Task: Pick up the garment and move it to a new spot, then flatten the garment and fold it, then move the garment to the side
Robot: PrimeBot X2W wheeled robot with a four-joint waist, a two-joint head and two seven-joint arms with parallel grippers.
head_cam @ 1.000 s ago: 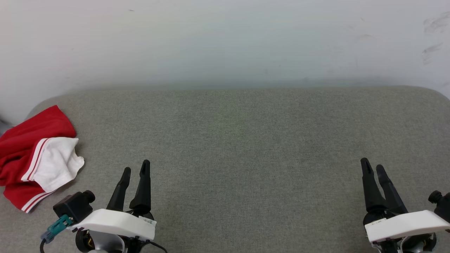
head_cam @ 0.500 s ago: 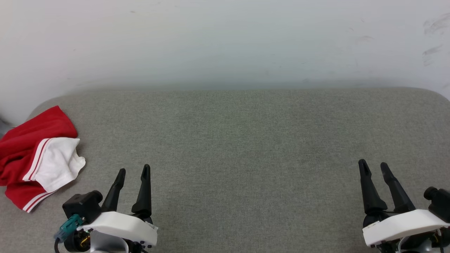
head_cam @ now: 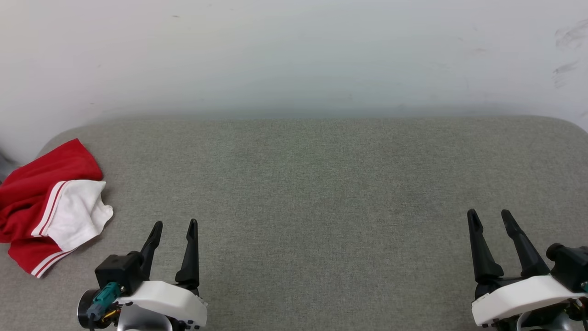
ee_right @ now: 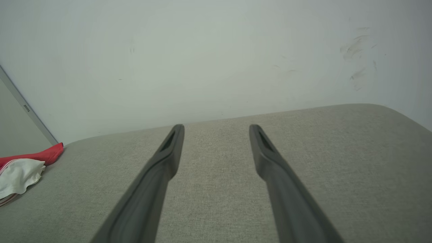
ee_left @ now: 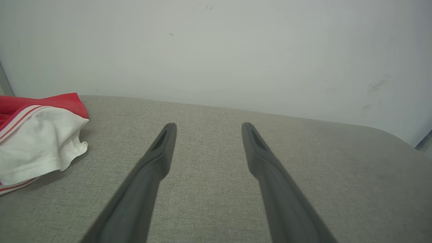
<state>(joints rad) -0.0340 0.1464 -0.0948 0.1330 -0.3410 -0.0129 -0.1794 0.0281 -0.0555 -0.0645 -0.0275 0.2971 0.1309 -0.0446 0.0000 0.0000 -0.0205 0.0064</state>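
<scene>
while both arms sit low at the near edge, a bright red jersey-style t-shirt [head_cam: 46, 202] with a white short sleeve and red-and-white striped trim lies crumpled at the far left end of a grey fabric-covered desk [head_cam: 321, 184] with rounded corners. part of the cloth runs past the left edge of the head view. a plain pale wall [head_cam: 294, 55] stands behind the desk. the left end effector [head_cam: 175, 223], two long dark fingers on a white wrist, is near the t-shirt's right side but apart from it. its fingers are spread, empty, and pointing toward the wall. the right end effector [head_cam: 488, 212] is well apart at the desk's right end, likewise spread and empty. the broad middle of the desk lies bare.

judging from the bunched cloth, the step in hand looks like the first one: picking the t-shirt up to carry it to a new spot. to do it well, the left arm probably needs to swing leftward and tip its fingers down onto a thick ridge of red body cloth. the loose white sleeve is a poorer choice, as it would likely stretch and let the rest drag. closing low against the desk should gather enough layers. lifting high before crossing should help the hem come free of the desk's edge. the open middle seems the sensible landing place, within reach of both arms for flattening. any chest lettering is hidden in the folds.
</scene>
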